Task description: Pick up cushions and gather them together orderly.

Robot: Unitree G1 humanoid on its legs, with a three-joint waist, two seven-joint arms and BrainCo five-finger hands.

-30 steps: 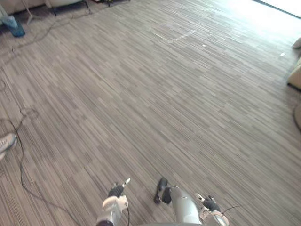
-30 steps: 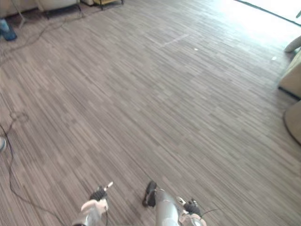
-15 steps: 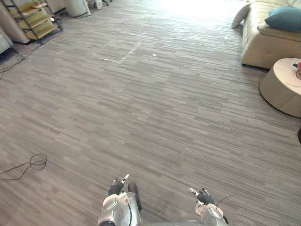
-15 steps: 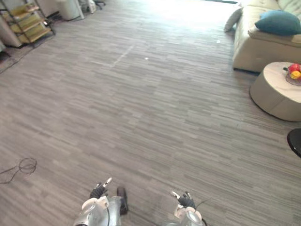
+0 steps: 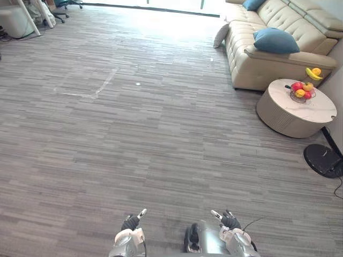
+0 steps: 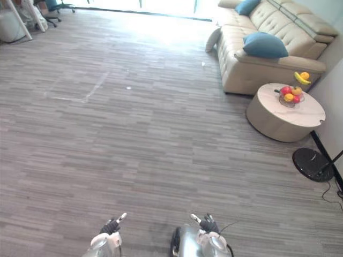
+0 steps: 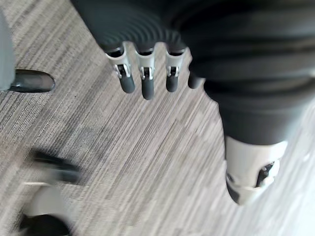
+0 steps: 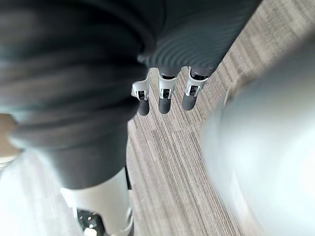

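A blue cushion point(image 5: 275, 40) lies on the near end of the beige sofa point(image 5: 252, 67) at the far right. A second blue cushion point(image 5: 252, 4) sits farther back on the same sofa. A pale cushion point(image 5: 221, 35) leans against the sofa's left side on the floor. My left hand point(image 5: 131, 222) hangs low at the bottom edge, fingers point(image 7: 143, 78) straight and empty. My right hand point(image 5: 229, 221) hangs beside it, fingers point(image 8: 165, 93) relaxed, holding nothing. Both hands are far from the cushions.
A round low table point(image 5: 296, 112) with a fruit bowl point(image 5: 302, 92) stands before the sofa; bananas point(image 5: 313, 72) lie on the upper tier of the fruit stand. A black fan base point(image 5: 322, 160) sits at the right edge. Office chairs and a white object point(image 5: 16, 20) stand far left.
The camera has swung to the right: the sofa, cushions and round table have come further into view. Both hands stay low and empty.
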